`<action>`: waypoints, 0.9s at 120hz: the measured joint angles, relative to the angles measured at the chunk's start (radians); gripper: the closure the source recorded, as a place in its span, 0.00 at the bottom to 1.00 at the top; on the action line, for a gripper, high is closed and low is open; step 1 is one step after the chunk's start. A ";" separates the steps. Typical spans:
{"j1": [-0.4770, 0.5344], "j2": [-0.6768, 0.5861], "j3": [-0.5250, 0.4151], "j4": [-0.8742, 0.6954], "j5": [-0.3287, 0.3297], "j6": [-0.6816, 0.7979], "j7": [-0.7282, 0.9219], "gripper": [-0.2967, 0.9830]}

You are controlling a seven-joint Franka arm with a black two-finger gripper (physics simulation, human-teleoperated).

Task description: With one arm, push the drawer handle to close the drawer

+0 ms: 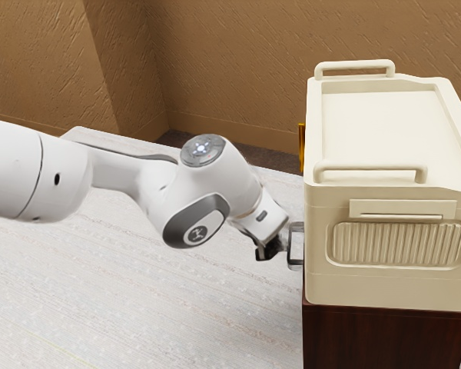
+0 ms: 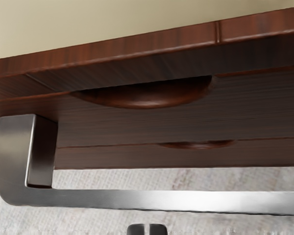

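Gripper (image 1: pixel 270 250) sits near the handle (image 2: pixel 161 199); wrist view shows curved recesses (image 2: pixel 144 98).

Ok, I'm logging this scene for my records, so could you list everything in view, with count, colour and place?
Bar handle: one, silvery metal, on the cabinet's front
Cabinet: one, dark reddish-brown wood, under the box
Curved recesses: two, reddish-brown, in the cabinet's front
Box: one, cream, on the cabinet
Box-top grips: two, cream, at opposite edges
Partly hidden item: one, golden yellow, beside the box
Tabletop: one, whitish, below the arm
Wall: brown, textured, background
Floor: dark brown, past the tabletop
Arm: one, white and grey, from the exterior view's left
Gripper: one, black, near the bar handle
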 joint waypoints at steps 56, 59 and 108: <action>0.019 -0.120 0.129 0.070 0.004 -0.192 0.001 0.85; 0.021 -0.120 0.135 0.093 0.004 -0.222 0.001 0.85; 0.015 -0.117 0.226 0.397 0.048 -0.743 -0.104 0.67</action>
